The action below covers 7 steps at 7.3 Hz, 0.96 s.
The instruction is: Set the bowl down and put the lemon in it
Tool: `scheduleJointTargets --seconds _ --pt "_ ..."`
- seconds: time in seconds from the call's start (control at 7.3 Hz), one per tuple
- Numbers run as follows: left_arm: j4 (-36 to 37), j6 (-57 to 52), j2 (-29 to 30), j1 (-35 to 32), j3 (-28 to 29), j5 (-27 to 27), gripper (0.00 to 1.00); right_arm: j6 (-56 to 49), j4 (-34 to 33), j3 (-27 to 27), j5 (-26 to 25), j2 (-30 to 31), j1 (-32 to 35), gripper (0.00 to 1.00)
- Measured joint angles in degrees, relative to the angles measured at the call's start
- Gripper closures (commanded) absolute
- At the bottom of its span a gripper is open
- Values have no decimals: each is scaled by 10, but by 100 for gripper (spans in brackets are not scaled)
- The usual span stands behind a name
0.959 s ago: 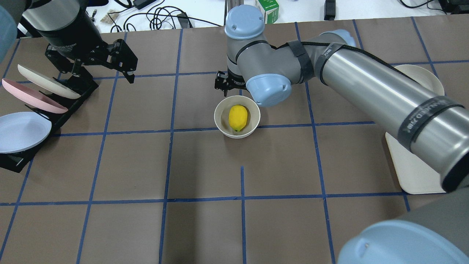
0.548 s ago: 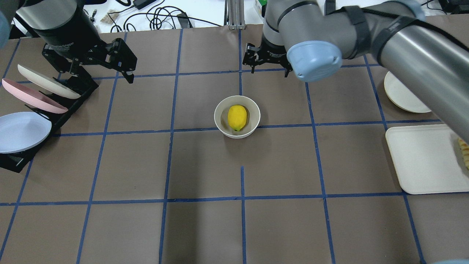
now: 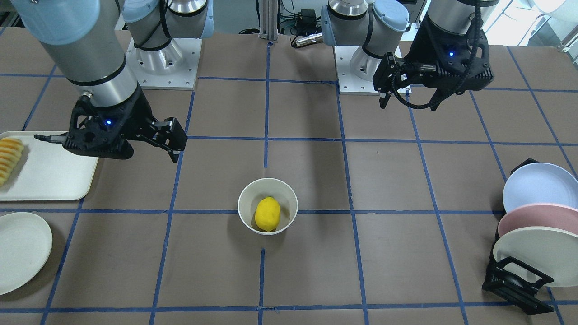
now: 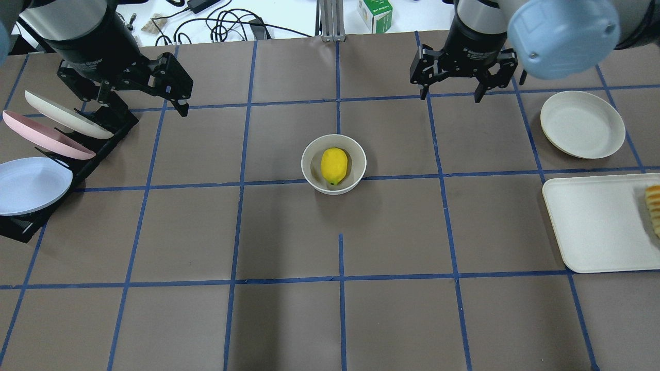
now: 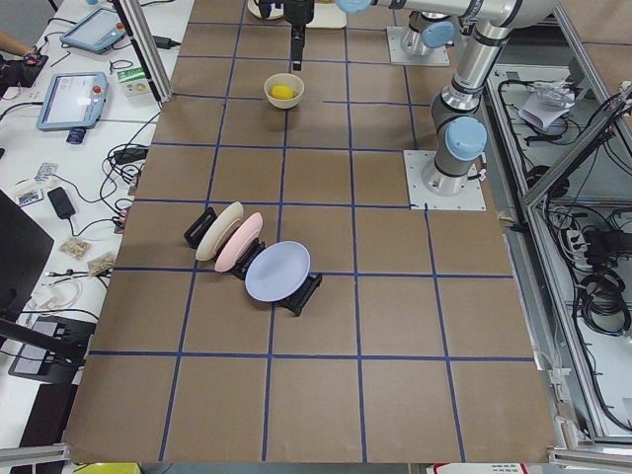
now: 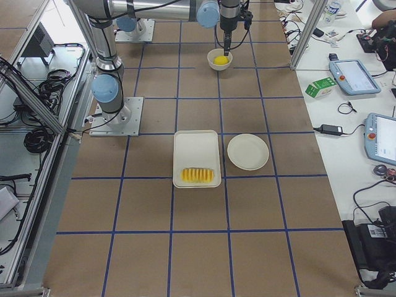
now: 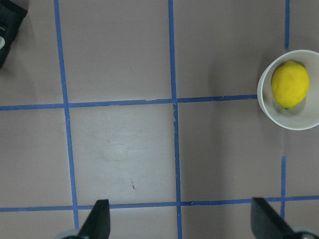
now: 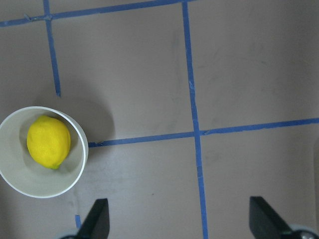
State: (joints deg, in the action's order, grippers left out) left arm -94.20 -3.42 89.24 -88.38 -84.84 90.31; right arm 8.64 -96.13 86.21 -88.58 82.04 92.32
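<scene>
Effectively done: lemon [image 4: 334,165] is seated in bowl [image 4: 311,165]. Left gripper [image 4: 144,98] at bowl's 10 o'clock, right gripper [image 4: 451,91] at 2, jaws held apart, empty. Only parking is judged left.

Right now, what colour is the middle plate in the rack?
Pink. The middle plate shows best in the exterior front-facing view.

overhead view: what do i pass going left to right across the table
rack of plates → bowl holding the lemon → right gripper → round plate → yellow slices on the tray
</scene>
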Motion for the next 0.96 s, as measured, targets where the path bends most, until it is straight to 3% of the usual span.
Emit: scheduleJointTargets --seconds 0.96 --pt "-5 1 1 1 -1 0 0 -29 54 11 -7 34 -23 0"
